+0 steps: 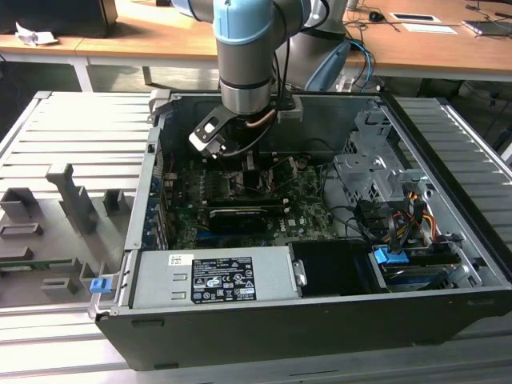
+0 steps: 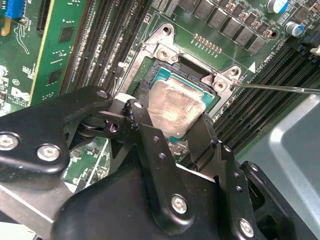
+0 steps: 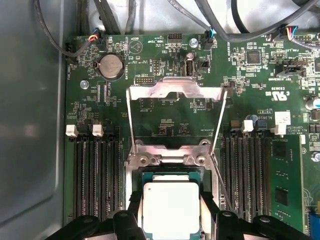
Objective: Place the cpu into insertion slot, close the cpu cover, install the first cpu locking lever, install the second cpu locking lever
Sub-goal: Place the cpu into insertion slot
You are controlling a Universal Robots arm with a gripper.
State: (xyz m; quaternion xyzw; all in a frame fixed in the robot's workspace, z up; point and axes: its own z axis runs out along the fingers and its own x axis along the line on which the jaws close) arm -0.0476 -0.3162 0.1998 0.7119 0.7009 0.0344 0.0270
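Observation:
My gripper (image 3: 171, 214) hangs low over the insertion slot (image 2: 192, 66), inside the open computer case (image 1: 320, 320). Its black fingers (image 2: 145, 127) stand on either side of the cpu (image 3: 170, 205) and press its two opposite edges. The cpu's silver top (image 2: 175, 107) lies level within the socket's metal rim (image 3: 170, 159). The cpu cover (image 3: 175, 89) is swung open, away from the socket, its cut-out middle showing the green board. A thin wire locking lever (image 2: 280, 89) sticks out free beside the socket. In the exterior view the gripper (image 1: 240, 164) sits over the motherboard (image 1: 308, 200).
Black memory slots (image 3: 97, 175) run along both sides of the socket. A green card (image 2: 60, 45) stands close to the fingers. Cables (image 3: 235, 20) hang along the board's edge. The power supply (image 1: 216, 280) and drive cage (image 1: 376, 172) hem in the board.

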